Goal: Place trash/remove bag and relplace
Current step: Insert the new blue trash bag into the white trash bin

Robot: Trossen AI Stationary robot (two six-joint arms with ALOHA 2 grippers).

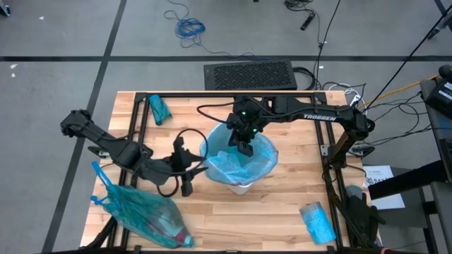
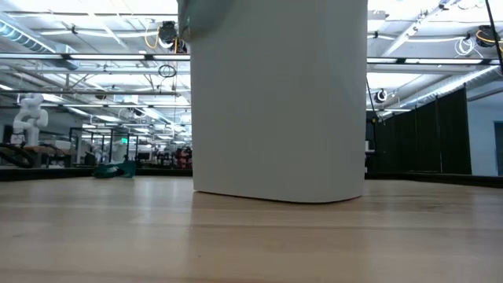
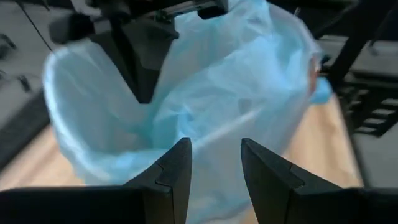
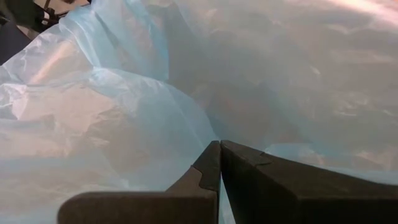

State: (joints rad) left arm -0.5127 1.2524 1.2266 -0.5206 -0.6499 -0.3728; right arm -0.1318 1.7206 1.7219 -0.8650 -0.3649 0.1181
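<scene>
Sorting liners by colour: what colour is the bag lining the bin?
Pale translucent blue bag liner, clearest in the left wrist view.

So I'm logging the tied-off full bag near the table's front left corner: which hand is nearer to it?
Left. The left hand is just beyond the full bag, beside the bin. The right hand is farther off, shut, down inside the bin's blue liner.

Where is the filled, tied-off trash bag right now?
In the high view the filled bag lies on the table's near-left corner, just in front of the left gripper and left of the white bin.
</scene>
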